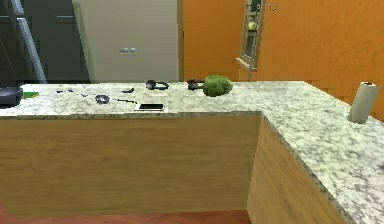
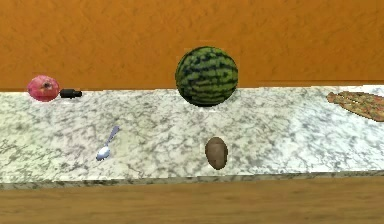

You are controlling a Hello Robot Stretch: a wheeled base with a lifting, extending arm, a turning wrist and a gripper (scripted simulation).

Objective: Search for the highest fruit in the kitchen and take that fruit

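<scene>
In the forward view, an L-shaped stone counter [image 1: 300, 120] carries a dark pan [image 1: 8, 95] at the far left; what is in it cannot be told. A green round thing [image 1: 217, 86] sits by the corner.

In the arm side view, a striped watermelon [image 2: 207, 76] stands on the counter against the orange wall. A red round fruit [image 2: 44, 88] lies well left, with a spoon [image 2: 107, 143] and a brown lump [image 2: 216, 152] nearer.

I cannot tell how the gripper's fingers stand, nor where the watermelon lies relative to them.
</scene>
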